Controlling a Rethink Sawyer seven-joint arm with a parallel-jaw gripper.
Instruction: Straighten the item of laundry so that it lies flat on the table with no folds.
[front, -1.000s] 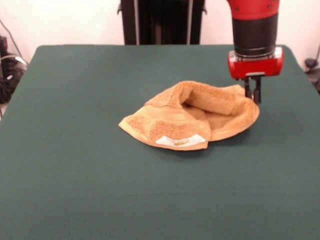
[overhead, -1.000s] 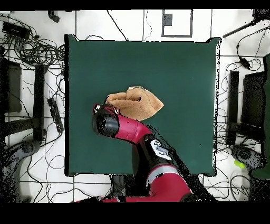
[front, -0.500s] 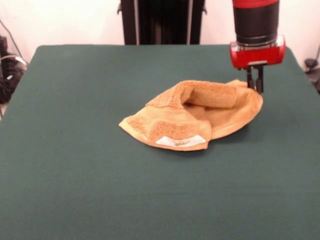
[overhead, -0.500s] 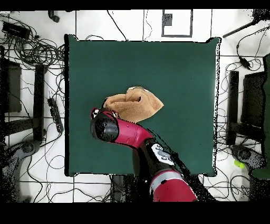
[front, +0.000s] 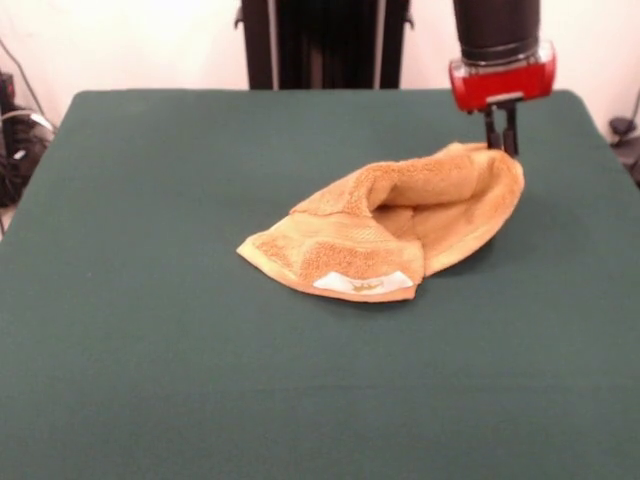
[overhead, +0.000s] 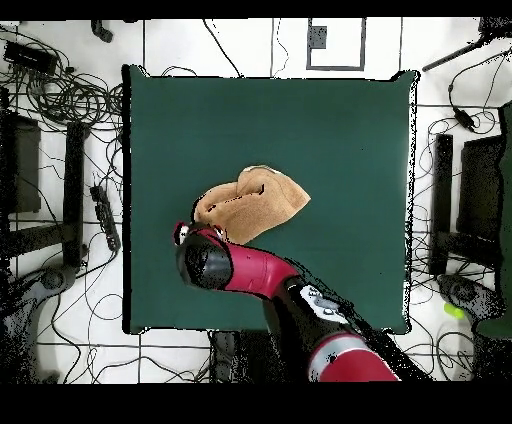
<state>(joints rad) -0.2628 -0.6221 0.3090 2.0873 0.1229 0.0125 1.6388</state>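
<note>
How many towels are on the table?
1. The towel lies crumpled near the middle of the table, its raised edge at the claw. Nothing seems hidden.

Orange-tan towel (front: 400, 225), white label (front: 363, 283), green table (front: 200, 380)

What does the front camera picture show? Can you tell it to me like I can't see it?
A crumpled orange-tan towel lies folded over itself on a big dark green table, with a white label on its near edge. A red and black robot gripper is pinching the towel's raised far corner from above.
</note>
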